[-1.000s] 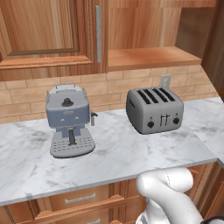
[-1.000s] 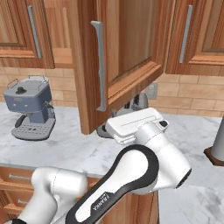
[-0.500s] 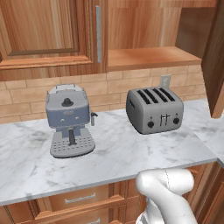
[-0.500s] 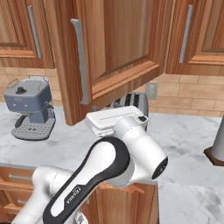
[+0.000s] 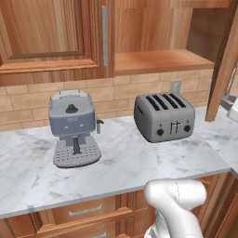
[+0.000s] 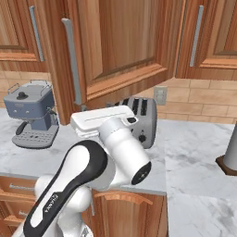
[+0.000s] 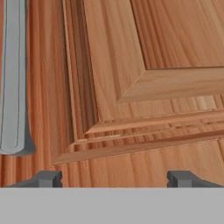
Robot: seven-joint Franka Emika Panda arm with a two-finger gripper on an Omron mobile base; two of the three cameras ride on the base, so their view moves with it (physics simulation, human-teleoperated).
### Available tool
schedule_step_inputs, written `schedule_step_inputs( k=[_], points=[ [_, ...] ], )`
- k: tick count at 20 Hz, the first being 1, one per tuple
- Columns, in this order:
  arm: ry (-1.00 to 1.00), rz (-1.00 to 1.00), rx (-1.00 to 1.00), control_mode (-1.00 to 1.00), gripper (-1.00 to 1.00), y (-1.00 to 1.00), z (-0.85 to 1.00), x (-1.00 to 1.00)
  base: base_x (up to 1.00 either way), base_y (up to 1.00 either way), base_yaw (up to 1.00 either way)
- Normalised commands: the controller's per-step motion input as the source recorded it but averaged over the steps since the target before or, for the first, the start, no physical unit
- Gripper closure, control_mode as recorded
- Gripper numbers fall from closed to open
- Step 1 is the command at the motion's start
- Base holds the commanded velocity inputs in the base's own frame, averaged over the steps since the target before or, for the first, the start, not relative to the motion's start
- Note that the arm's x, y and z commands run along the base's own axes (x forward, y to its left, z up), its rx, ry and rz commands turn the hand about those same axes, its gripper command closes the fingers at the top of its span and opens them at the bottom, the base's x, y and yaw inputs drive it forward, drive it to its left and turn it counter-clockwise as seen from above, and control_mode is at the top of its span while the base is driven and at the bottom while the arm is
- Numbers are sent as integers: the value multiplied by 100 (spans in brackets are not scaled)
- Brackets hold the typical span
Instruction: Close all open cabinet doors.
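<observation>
My pincer (image 7: pixel 114 178) has its two tips spread wide, holding nothing, right up against the lower frame of the open cabinet door (image 6: pixel 115 46). The door's silver bar handle (image 7: pixel 13 78) sits just left of my tips. The door hangs swung out over the toaster (image 6: pixel 139 115), and I judge I am mid-push. Next I must press the panel steadily toward its cabinet until flush. I can read no writing on the toaster or the espresso machine (image 5: pixel 73 125).
</observation>
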Motion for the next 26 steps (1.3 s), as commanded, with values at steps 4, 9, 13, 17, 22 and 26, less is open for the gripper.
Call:
schedule_step_inputs(
  k=[4, 9, 13, 17, 22, 26],
  points=[
    [-1, -5, 0, -100, -100, 34, 22, 10, 0, 0, 0],
    [0, -3, 0, -100, -100, 27, 0, 26, 0, 0, 0],
    [0, -2, 0, -100, -100, 3, 0, 31, 0, 0, 0],
    [0, -5, 0, -100, -100, 2, 0, 23, 0, 0, 0],
    [0, -8, 0, -100, -100, 16, 1, 26, 0, 0, 0],
    [0, -10, -2, -100, -100, 32, 7, 24, 0, 0, 0]
  ],
)
